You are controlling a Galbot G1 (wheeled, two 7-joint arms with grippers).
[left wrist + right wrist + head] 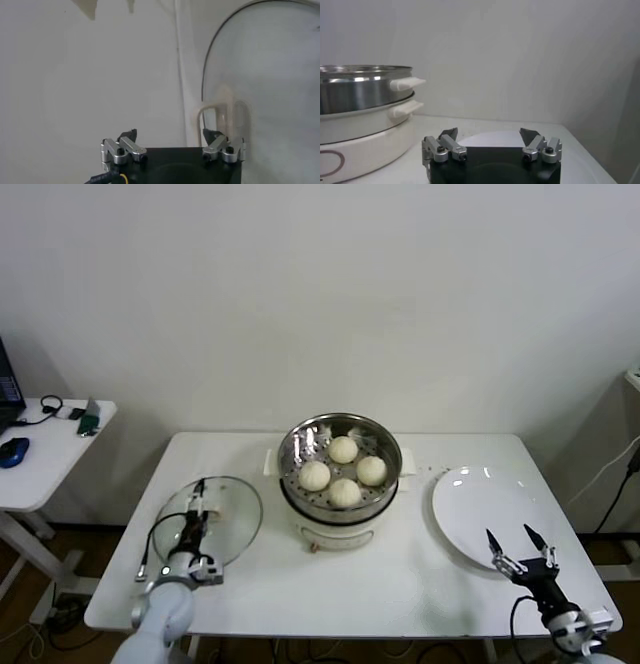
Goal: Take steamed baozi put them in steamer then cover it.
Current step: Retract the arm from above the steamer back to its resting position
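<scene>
Hovering my left gripper (197,519), fingers spread and empty, over the cover (232,506) lying left of the steamer (340,446), which holds four baozi (343,449). Missing the small handle (216,117) could skid the glass. My right gripper (516,540), also wide and empty, idles above the plate (470,502).

The steamer (340,474) is a round, shiny steel pot seated on a white electric base with white side handles. It stands upright at the centre of the worktop, uncovered. Four steamed baozi (343,472), smooth, round and cream-white, lie on its perforated inner tray in a close diamond cluster. The cover (222,519), a round transparent glass lid with a metal rim and a cream handle at its centre, lies flat on the worktop to the steamer's left, near but apart from it.
</scene>
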